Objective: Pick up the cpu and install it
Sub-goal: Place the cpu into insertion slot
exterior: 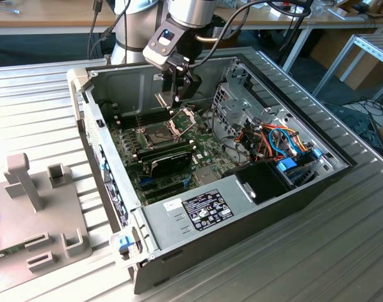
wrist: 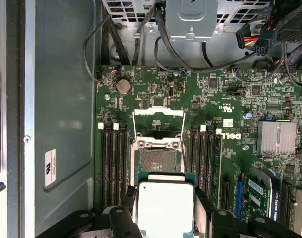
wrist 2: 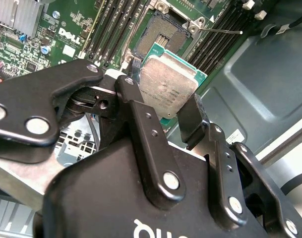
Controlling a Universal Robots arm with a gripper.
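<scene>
The cpu point(wrist 2: 166, 91), a small square chip with a dull silver top and green rim, sits clamped between my gripper's point(wrist 2: 163, 113) two black fingers point(wrist 2: 135, 106). In the first wrist view the cpu point(wrist: 164, 206) hangs just short of the bare socket point(wrist: 157, 161), whose hinged metal frame point(wrist: 159, 124) stands open. The socket point(wrist 2: 163, 37) lies just beyond the chip's far edge. In the exterior view my gripper point(exterior: 177, 94) reaches down into the open computer case, above the motherboard's socket point(exterior: 155, 133).
Black memory slots point(wrist: 113, 163) flank the socket on both sides. A silver heat sink point(wrist: 276, 137), cables point(wrist: 141, 34) and the drive cage point(exterior: 241, 107) crowd the case. The case wall point(exterior: 84, 119) rises on the exterior view's left, with a grey fixture point(exterior: 34, 207) beyond it.
</scene>
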